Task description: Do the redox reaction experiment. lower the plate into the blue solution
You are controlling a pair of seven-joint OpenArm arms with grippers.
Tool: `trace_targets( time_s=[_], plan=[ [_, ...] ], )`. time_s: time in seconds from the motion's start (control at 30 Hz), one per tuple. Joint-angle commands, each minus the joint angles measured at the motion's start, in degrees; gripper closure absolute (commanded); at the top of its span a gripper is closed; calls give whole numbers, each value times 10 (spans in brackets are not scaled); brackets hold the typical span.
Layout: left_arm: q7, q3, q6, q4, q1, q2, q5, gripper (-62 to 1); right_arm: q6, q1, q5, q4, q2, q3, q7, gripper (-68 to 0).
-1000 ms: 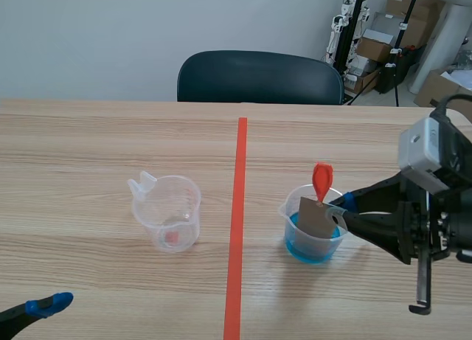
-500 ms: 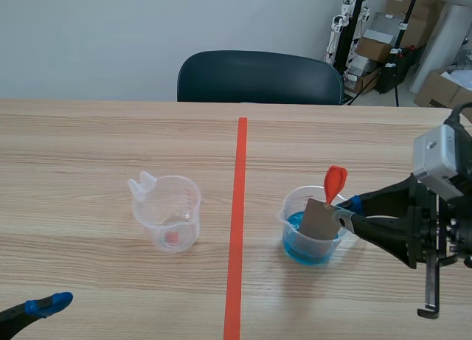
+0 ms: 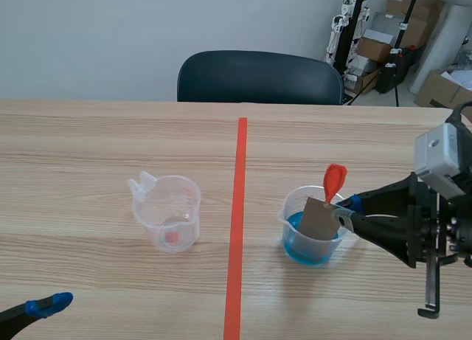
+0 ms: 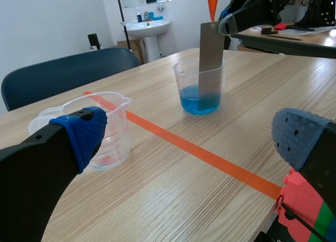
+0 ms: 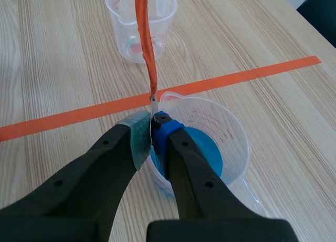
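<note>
Right jaws clamp the plate [image 3: 317, 217] (orange tag [image 3: 335, 181] on top) upright in the beaker [image 3: 292, 226] toward the desk's right edge; its foot seems in the blue solution [image 3: 310, 250]. Deeper lowering may remain. Left jaws gape empty, near-left corner.

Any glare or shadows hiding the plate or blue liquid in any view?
Scene view: even light, only a faint shadow at the base of the cup; plate unobscured. Left wrist view: no glare, plate visible through the clear cup wall. Right wrist view: plate is edge-on, mostly hidden between the right jaws.
</note>
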Motion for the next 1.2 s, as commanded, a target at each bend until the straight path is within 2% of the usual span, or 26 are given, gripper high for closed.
trace_targets(
  time_s=[0.0,0.07,0.4,0.63,1.17],
  plan=[
    [-10,-2,-1,3,2,0,-4,-623,-1,4,8,5,4,12,11,-6],
    [-10,-2,-1,3,2,0,-4,-623,-22,4,8,5,4,12,11,-6],
    [-10,-2,-1,3,2,0,-4,-623,-22,5,10,5,3,12,17,-6],
    [-10,-2,-1,3,2,0,-4,-623,-50,6,10,5,1,12,19,-6],
    [-10,-2,-1,3,2,0,-4,-623,-52,6,10,5,0,12,19,-6]
  ],
)
